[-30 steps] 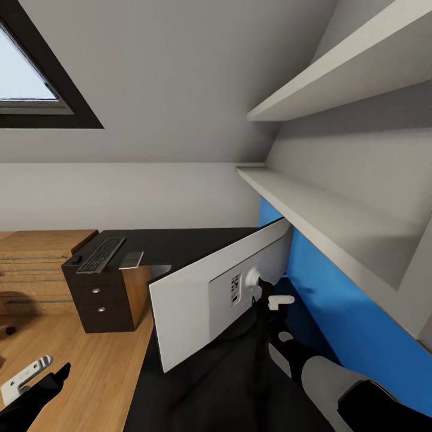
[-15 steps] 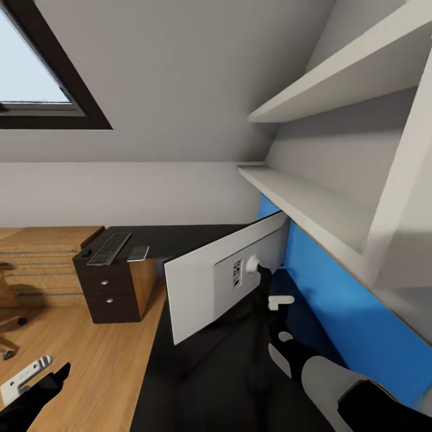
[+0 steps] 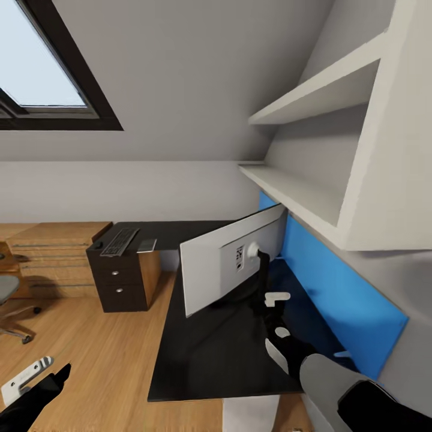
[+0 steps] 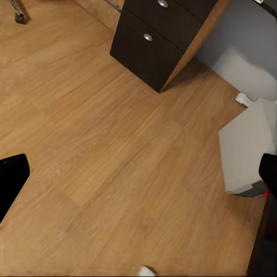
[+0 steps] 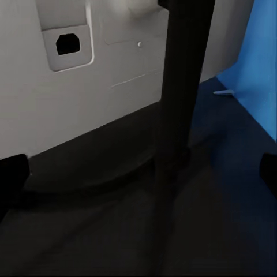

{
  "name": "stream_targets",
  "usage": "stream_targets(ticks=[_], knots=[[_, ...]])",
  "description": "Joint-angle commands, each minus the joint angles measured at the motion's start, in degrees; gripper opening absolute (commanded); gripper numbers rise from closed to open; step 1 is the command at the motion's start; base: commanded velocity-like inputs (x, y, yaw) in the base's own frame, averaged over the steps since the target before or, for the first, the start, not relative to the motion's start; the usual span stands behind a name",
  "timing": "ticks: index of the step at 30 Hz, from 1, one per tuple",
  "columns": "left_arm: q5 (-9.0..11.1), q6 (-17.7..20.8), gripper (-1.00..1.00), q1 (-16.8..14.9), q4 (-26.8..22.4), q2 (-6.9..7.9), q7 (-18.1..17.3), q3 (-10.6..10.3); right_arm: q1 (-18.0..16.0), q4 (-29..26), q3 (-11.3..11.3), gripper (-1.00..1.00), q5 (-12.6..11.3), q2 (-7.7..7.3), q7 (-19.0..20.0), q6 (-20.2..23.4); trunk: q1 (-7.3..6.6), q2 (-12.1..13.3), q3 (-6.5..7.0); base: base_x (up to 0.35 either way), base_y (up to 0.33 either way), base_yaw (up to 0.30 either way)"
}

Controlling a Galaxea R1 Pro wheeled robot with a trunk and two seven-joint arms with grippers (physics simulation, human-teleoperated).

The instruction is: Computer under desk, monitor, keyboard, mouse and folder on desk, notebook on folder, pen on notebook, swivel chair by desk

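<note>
Nearest, at the lower left of the head view: left gripper [image 3: 27,375], hanging over bare plank floor [image 3: 90,354] well clear of all furniture. Fingers spread wide at both margins of the left wrist view, nothing between them. Broad open floor beneath, running to the black drawer unit [image 4: 164,43]; pale box [image 4: 251,150] just beside the dark desk edge.

At lower right: right gripper [image 3: 273,312], raised above the desk [image 3: 204,366], just in front of the slim black stand [image 5: 182,86]. Dark fingers [image 5: 11,179] parted at both margins of the right wrist view, the stand's pole standing in the gap; contact with the pole not discernible.

Front edge of the glossy top cutting straight across, floor open to its left, a pale surface below it.

Next: monitor [image 3: 231,264] upright on the desk, its white back panel toward the camera, turned at an angle, far corner near the bright blue back panel [image 3: 336,288]. Round foot of the stand resting on the top. Narrow dark strip of desk between monitor and blue panel.

Farther: keyboard [image 3: 120,241] lying on the far wing of the desk above the drawer unit, a small dark lump [image 3: 97,245] just beside it, possibly the mouse, and a small flat grey thing [image 3: 147,245] on the other side.

At the far left margin: part of the swivel chair [image 3: 9,300] on open floor, well apart from the desk, before a light wooden chest [image 3: 54,252].

Above: white shelves [image 3: 300,192] overhanging the blue panel, skylight [image 3: 42,78] in the sloped ceiling.
</note>
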Motion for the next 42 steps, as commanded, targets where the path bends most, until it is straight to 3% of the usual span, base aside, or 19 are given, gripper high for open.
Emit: stream_targets(ticks=[1,3,6,7,9,11,16,20,26,42], knots=[[0.52,0.16,1.00,0.01,-0.10,0.02,0.38,-0.03,-0.07,-1.06,0.44,1.00,-0.38,-0.05,-0.33,1.01,-0.01,-0.08,-0.09,-0.329,0.046,0.000],[0.52,0.16,1.00,0.01,-0.05,0.02,0.43,-0.13,0.15,-7.36,0.33,1.00,-0.50,-0.24,-0.39,7.28,-0.01,-0.08,-0.09,-0.328,0.024,0.000],[0.54,0.16,1.00,0.01,-0.04,0.02,0.43,-0.18,1.73,-13.38,0.29,1.00,-0.46,-0.56,-0.48,12.94,-0.01,-0.08,-0.09,-0.296,0.012,0.000],[0.51,0.13,1.00,0.01,-0.03,0.02,0.43,-0.23,5.24,-21.03,0.26,1.00,-0.34,-1.26,-1.22,17.76,-0.01,-0.08,-0.09,-0.143,0.005,0.000],[0.49,0.11,1.00,0.01,-0.03,0.02,0.43,-0.25,8.10,-26.91,0.25,1.00,-0.25,-1.81,-2.60,20.37,-0.01,-0.08,-0.09,-0.103,0.004,0.000],[0.45,0.09,1.00,0.01,-0.02,0.00,0.43,-0.23,12.14,-35.57,0.28,1.00,-0.18,-2.76,-6.01,23.93,-0.01,-0.08,-0.09,-0.060,0.002,0.000],[0.42,0.08,1.00,0.01,-0.02,-0.05,0.37,-0.24,17.23,-48.08,0.55,1.00,-0.01,-4.16,-15.09,28.71,-0.01,-0.08,-0.09,-0.022,0.001,0.000],[0.44,0.07,1.00,0.01,-0.02,-0.06,0.32,-0.22,18.11,-50.40,0.94,1.00,0.07,-4.30,-17.78,29.40,-0.01,-0.08,-0.09,-0.028,0.021,0.000],[0.45,0.04,1.00,0.01,-0.02,-0.07,0.26,-0.21,19.06,-52.95,4.60,1.00,0.38,-4.43,-20.99,29.95,-0.01,-0.08,-0.09,-0.148,0.158,0.000],[0.46,0.04,1.00,0.01,-0.02,-0.07,0.25,-0.28,19.22,-53.95,6.54,1.00,0.50,-4.23,-21.82,29.57,-0.01,-0.08,-0.09,-0.218,0.238,0.000]])
